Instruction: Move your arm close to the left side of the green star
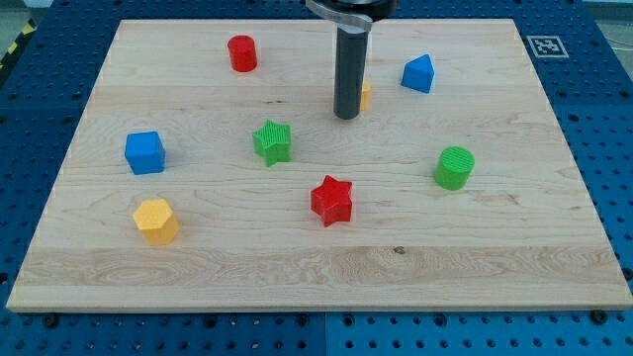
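Observation:
The green star [272, 141] lies left of the board's middle. My tip [346, 116] stands to the star's upper right, about a block and a half away from it. The dark rod rises from the tip to the view's top. A yellow block [365, 96] is mostly hidden just behind the rod on its right side.
On the wooden board [554, 247] lie a red cylinder [242, 53] at the top left, a blue block [418, 74] at the top right, a blue cube [145, 152] at the left, a yellow hexagon block [156, 221], a red star [332, 201] and a green cylinder [454, 167].

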### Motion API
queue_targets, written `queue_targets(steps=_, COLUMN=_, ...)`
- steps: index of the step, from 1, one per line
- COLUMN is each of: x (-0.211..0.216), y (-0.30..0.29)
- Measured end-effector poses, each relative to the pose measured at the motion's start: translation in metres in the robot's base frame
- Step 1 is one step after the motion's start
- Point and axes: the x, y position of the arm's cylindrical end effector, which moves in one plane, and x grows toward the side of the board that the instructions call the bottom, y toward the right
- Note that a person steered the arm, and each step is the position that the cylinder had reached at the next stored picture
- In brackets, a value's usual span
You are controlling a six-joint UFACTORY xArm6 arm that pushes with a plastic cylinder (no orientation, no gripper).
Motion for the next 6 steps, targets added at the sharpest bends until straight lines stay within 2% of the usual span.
queue_targets(steps=3, x=-0.018, y=-0.105)
queue_targets(steps=5, x=0.003, y=-0.131)
queue_targets(steps=6, x=0.031, y=-0.131)
